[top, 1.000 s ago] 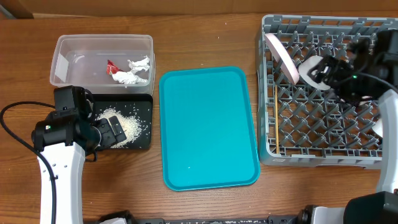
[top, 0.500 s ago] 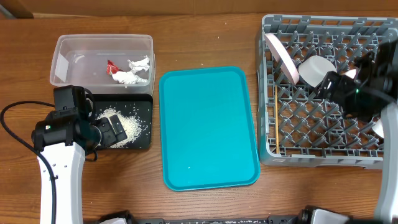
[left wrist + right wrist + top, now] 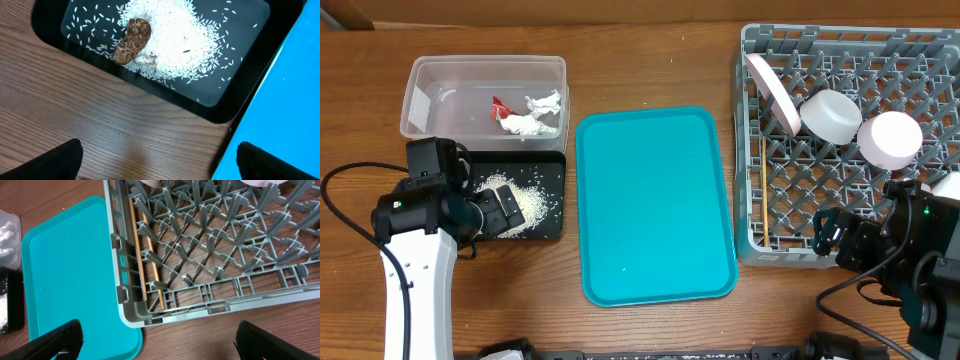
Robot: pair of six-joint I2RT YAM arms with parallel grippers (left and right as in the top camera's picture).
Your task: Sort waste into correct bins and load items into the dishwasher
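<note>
The clear tub holds the red wrapper and white tissue. The black tray holds rice and the brown scrap. My left gripper is open and empty over the tray's front edge; in the left wrist view bare table lies between its fingers. The grey dish rack holds a standing plate, a bowl, a second round white dish and chopsticks. My right gripper is open and empty at the rack's front edge.
The teal serving tray lies between the black tray and the rack, and shows in both wrist views. A black cable loops left of my left arm.
My right arm has drawn back from the rack's far side to its front edge, leaving the bowl and the second white dish in the rack. The left arm has not moved.
</note>
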